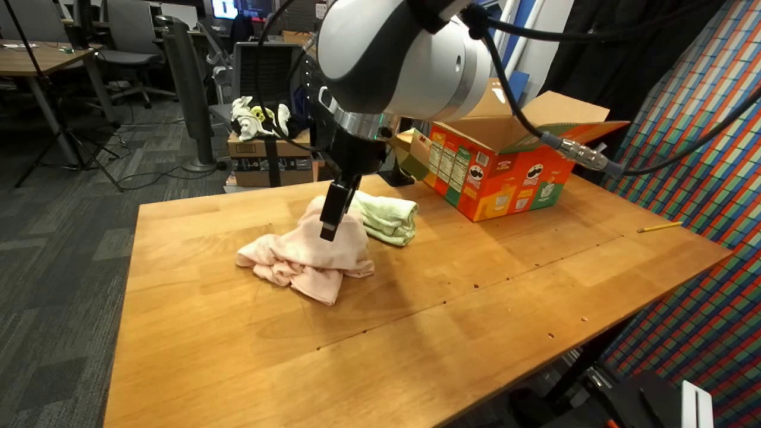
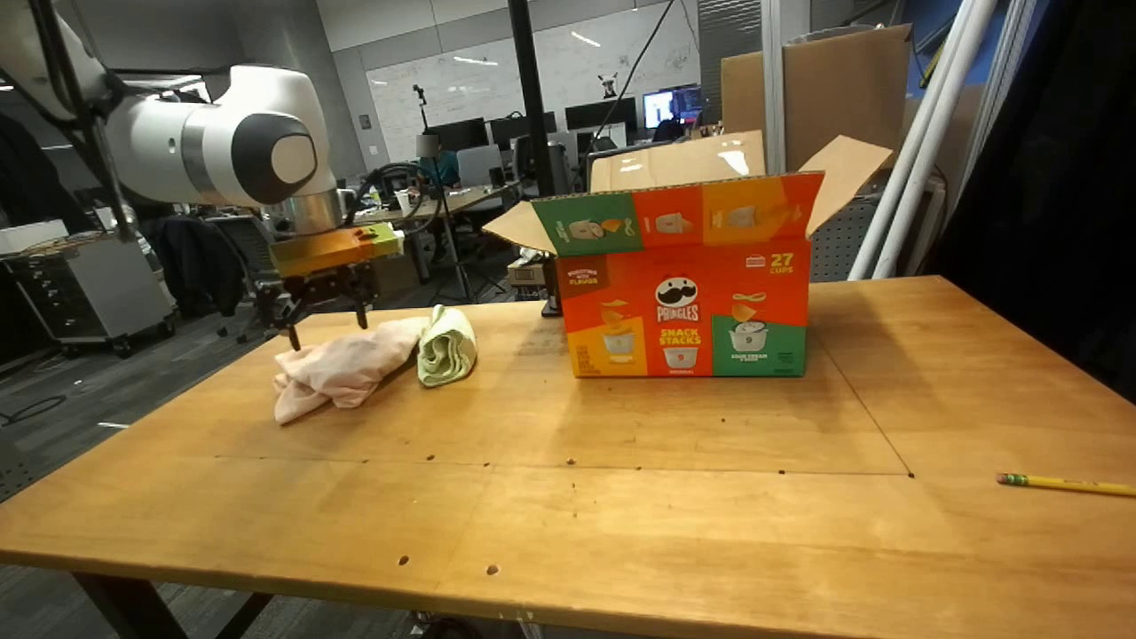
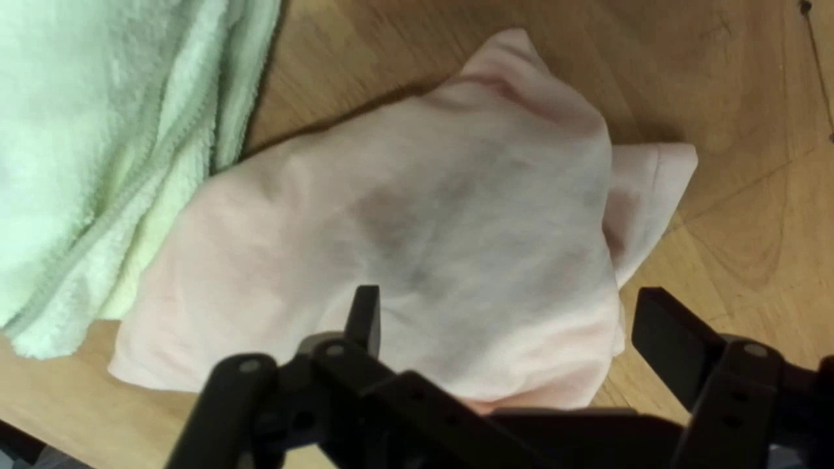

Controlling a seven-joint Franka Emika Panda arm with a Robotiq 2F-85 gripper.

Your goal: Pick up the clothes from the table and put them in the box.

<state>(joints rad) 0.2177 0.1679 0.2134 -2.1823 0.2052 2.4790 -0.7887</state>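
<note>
Claw wide, empty, over pink cloth, which lies on table just beside green towel. Likely light, soft, limp; best pinched deep at bunched end away from green towel.

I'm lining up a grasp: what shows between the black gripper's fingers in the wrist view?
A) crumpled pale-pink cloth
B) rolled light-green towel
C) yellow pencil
A: the crumpled pale-pink cloth lies beneath the open gripper, while the rolled light-green towel shows at upper left.
</note>
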